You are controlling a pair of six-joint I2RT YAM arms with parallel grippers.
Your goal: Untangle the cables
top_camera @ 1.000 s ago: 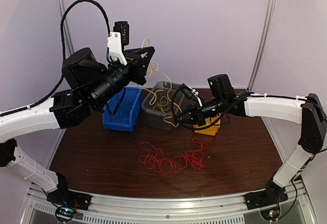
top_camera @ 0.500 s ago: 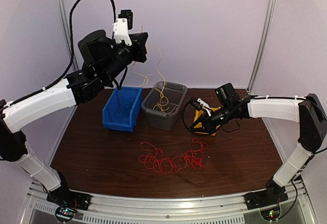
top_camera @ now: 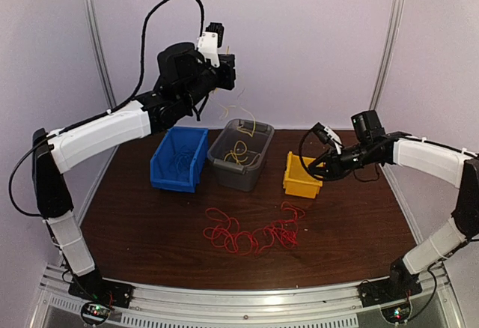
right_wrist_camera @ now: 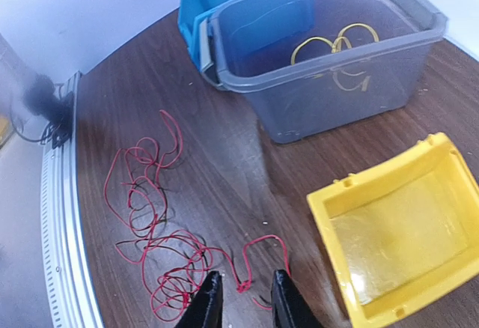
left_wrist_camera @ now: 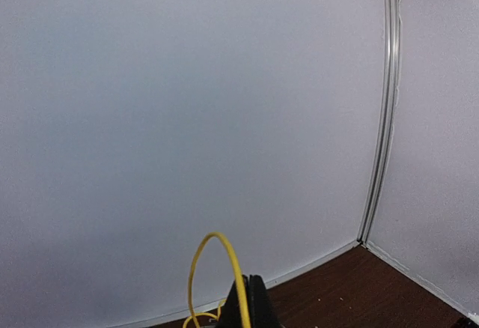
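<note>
A tangled red cable (top_camera: 251,234) lies on the brown table in front of the bins. A yellow cable (top_camera: 241,147) is partly coiled in the grey bin (top_camera: 258,165), and a strand rises to my left gripper (top_camera: 224,70), held high above the bins. In the left wrist view that gripper (left_wrist_camera: 251,305) is shut on the yellow cable (left_wrist_camera: 217,240), which loops up beside the tips. My right gripper (top_camera: 320,165) hovers by the yellow bin (top_camera: 301,186). Its fingers (right_wrist_camera: 245,302) stand open and empty, with the red cable (right_wrist_camera: 161,216) on the table below.
A blue bin (top_camera: 168,174) stands left of the grey bin, with thin strands inside it. The yellow bin (right_wrist_camera: 404,223) holds nothing. Purple walls close the back and sides. An aluminium rail (top_camera: 247,298) runs along the near table edge.
My left arm has swung towards the back, carrying the yellow cable over the grey bin. My right gripper has opened and drawn back right, away from the grey bin.
</note>
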